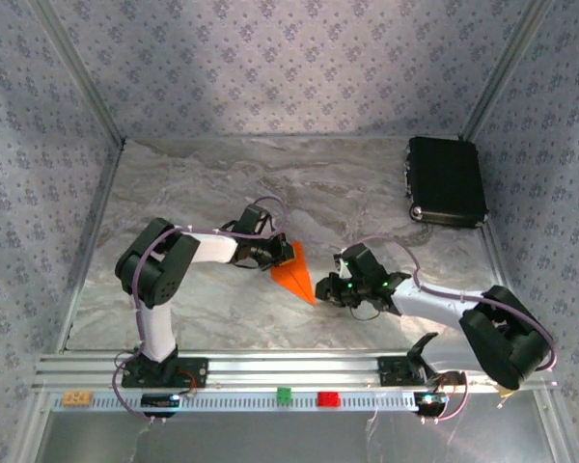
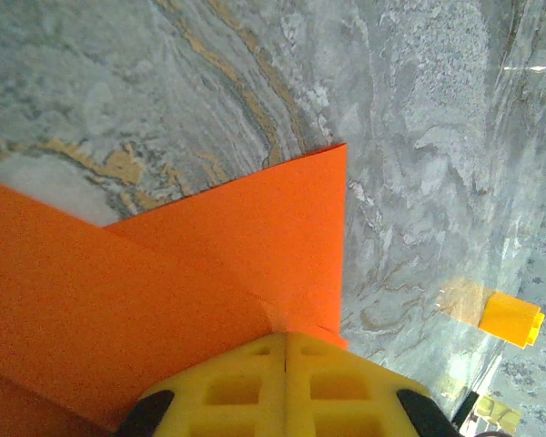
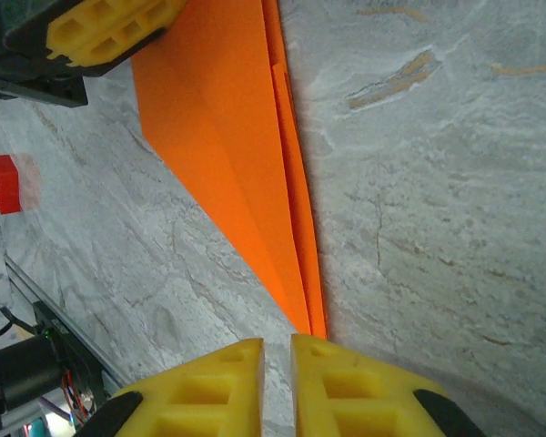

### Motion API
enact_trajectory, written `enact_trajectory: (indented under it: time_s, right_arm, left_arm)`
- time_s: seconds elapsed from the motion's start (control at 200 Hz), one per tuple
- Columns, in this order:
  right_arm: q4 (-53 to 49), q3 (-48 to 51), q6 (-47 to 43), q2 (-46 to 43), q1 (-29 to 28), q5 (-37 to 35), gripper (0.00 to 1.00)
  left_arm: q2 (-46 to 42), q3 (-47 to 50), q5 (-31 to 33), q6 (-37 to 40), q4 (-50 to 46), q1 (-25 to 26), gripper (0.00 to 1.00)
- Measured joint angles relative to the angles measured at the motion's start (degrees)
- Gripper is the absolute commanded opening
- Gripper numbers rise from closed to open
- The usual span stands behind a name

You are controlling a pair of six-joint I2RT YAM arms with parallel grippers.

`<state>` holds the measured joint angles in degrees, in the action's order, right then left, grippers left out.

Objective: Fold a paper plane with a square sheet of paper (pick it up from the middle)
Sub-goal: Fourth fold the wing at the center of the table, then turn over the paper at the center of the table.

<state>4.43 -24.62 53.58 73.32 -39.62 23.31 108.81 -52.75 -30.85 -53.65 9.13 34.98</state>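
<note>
The bright orange paper is folded into a slim pointed paper plane that lies on the marble table between the two arms. Its wide end points to the left arm, its tip to the right arm. My left gripper is shut on the wide end; in the left wrist view the folded paper runs out from between the closed yellow fingertips. My right gripper is a little open just short of the plane's tip, with bare table in the narrow gap. The left fingers show at the top of the right wrist view.
A black box sits at the back right by the wall. On the front rail lie a yellow-orange block, a green block and a red block. Patterned walls close in three sides.
</note>
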Motion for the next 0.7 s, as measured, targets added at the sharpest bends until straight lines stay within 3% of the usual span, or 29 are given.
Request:
enact_trajectory:
  time_s: [0.235,0.7]
  right_arm:
    - [1.1,0.1,2.8,0.5,-0.1,-0.5,0.3]
    - [3.7,1.3,6.7,1.0,-0.5,-1.0,0.39]
  left_arm:
    - [0.0,0.0,0.0,-0.2,0.0,0.0,0.0]
    - [0.0,0.0,0.0,-0.9,0.1,0.0,0.0]
